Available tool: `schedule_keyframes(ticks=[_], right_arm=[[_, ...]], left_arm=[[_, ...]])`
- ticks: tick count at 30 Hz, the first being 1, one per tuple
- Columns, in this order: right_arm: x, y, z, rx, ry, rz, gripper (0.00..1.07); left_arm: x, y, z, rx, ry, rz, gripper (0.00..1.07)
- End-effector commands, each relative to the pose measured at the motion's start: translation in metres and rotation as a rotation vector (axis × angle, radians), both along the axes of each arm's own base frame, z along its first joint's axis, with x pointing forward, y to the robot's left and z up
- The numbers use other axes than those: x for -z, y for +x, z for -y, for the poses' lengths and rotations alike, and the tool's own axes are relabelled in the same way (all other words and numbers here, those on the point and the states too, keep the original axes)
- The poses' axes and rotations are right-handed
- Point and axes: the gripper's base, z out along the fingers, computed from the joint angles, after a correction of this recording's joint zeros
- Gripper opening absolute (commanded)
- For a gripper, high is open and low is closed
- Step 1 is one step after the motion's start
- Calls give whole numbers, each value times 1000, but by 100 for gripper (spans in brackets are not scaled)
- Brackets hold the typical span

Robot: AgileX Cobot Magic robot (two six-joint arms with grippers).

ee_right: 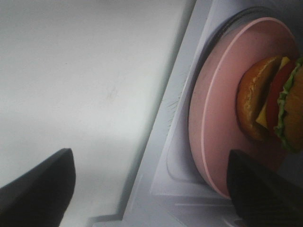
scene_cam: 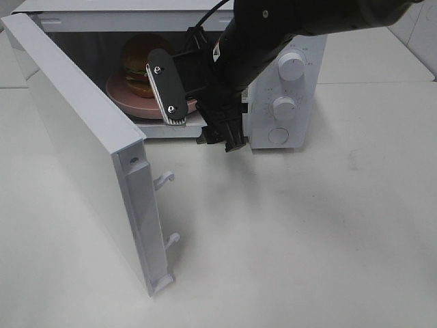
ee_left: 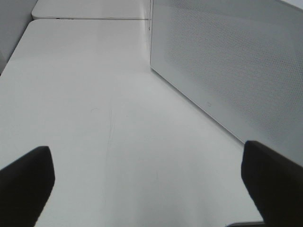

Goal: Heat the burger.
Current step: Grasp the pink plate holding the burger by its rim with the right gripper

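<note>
The only writing is the small print around the two round knobs (scene_cam: 292, 66) on the control panel of the white microwave (scene_cam: 311, 130), and it is too small to read. Under the knobs there is a round button (scene_cam: 278, 135).

The microwave stands on a white table (scene_cam: 307, 239) with its door (scene_cam: 75, 137) swung wide open toward the left of the high view. Two white latch hooks (scene_cam: 164, 180) stick out from the door's free edge. Inside the chamber lies a flat pink plate (scene_cam: 130, 99), and the burger (scene_cam: 136, 65) sits on this plate, toward the back.

The burger has a glossy golden-brown bun. In the right wrist view the burger (ee_right: 270, 109) shows a yellow layer, a red layer and green lettuce under the bun, and the pink plate (ee_right: 218, 118) rests on a round tray on the chamber floor.

The right gripper (scene_cam: 205, 130) is at the mouth of the chamber, just in front of the plate. Its jaws stand wide apart and hold nothing.

The left gripper (ee_left: 147, 189) appears only in its own wrist view, low over the table beside the perforated door panel (ee_left: 227, 61). Its jaws are also wide apart and empty.
</note>
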Motion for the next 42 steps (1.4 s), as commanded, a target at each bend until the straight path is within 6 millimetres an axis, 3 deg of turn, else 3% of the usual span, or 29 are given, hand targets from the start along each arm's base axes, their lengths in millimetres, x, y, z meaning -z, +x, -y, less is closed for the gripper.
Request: schedule_keyframes(ticks=[1,8,27,42], right_arm=[[2,10,-7,36,35,2,84],[16,27,-20,78,60,-13,82],[40,68,-22,135,43,-24,80],[54,90,-21,149,25,-17,77]], left_arm=[[-1,-1,0,-7,-4,16,100],[-1,-1,0,-7,-4,16,100],[-1,-1,0,-7,-5,16,100],[-1,-1,0,-8,-3,16,100]])
